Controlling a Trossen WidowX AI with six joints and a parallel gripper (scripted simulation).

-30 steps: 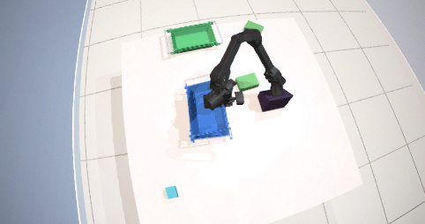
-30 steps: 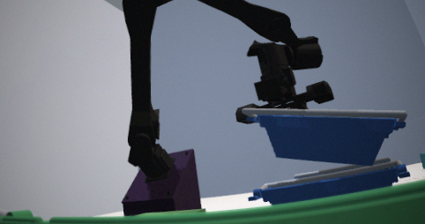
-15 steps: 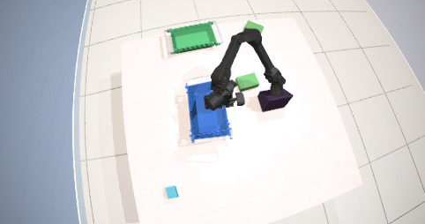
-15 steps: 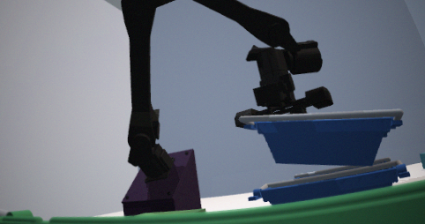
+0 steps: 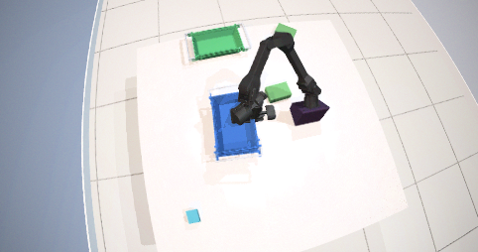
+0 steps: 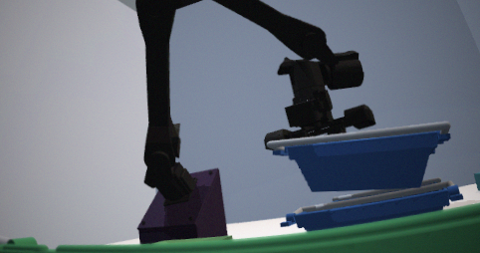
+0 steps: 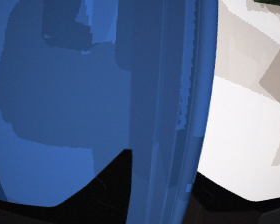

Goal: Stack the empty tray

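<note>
My gripper (image 5: 252, 116) (image 6: 324, 132) (image 7: 144, 157) is shut on one long side wall of the empty blue tray (image 5: 237, 133) (image 6: 368, 163) (image 7: 66, 110). It holds that tray above a second blue tray (image 6: 378, 212). In the exterior view the lower tray's two grey bars (image 6: 370, 200) lie in across its top. The held tray leans slightly relative to the lower one: a gap shows under its gripper-side end, while its far bottom corner is close to the bars. Contact there cannot be told. The held tray's own bar (image 6: 359, 135) lies along its end rim. The load is hidden.
A green tray (image 5: 218, 43) with bars swung out stands at the back; its rim (image 6: 359, 235) crosses the foreground of the exterior view. A green block (image 5: 278, 91) lies near the purple arm base (image 5: 308, 113) (image 6: 201, 201). A cyan block (image 5: 193, 216) lies front left.
</note>
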